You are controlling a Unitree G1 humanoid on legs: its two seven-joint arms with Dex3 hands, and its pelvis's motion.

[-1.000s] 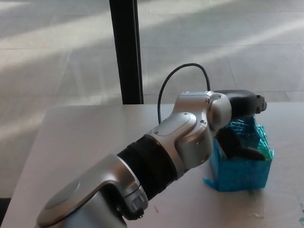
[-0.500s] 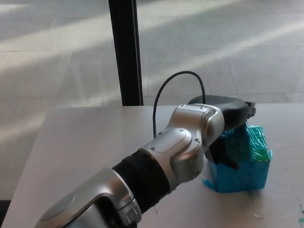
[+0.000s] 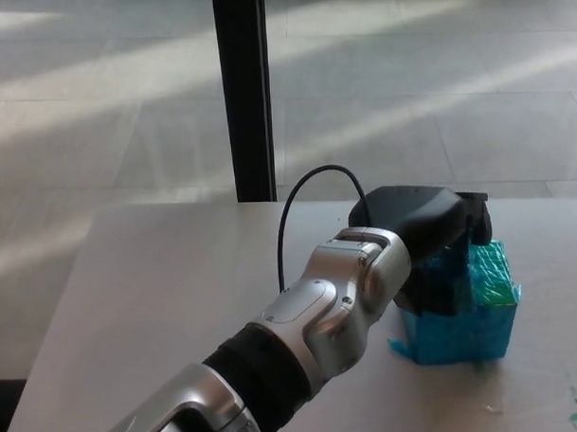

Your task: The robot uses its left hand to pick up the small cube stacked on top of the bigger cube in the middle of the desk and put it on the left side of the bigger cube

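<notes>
Hand of the robot's left arm sits over the top of the turquoise bigger cube, which stands toward the right edge of the grey desk. The black palm hides part of the fingers, which are closing on the small cube; any hold cannot be told. The small cube is hidden beneath that hand.

A teal taped bigger cube sits on the desk; the small cube is hidden.
</notes>
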